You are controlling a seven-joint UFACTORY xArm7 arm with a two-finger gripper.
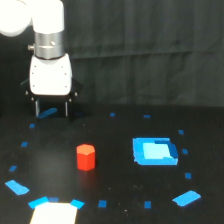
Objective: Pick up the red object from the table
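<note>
The red object (85,157) is a small red-orange hexagonal block standing upright on the black table (120,140), left of centre in the exterior view. My gripper (51,108) hangs from the white arm at the upper left, above and behind the block and a little to its left. Its two dark fingers (36,108) point down with a clear gap between them and nothing in it. The gripper is apart from the block.
A larger blue square patch (155,151) lies to the right of the block. Small blue tape marks (186,198) are scattered over the table. A pale patch (54,213) with blue corners sits at the bottom left edge. A dark curtain hangs behind.
</note>
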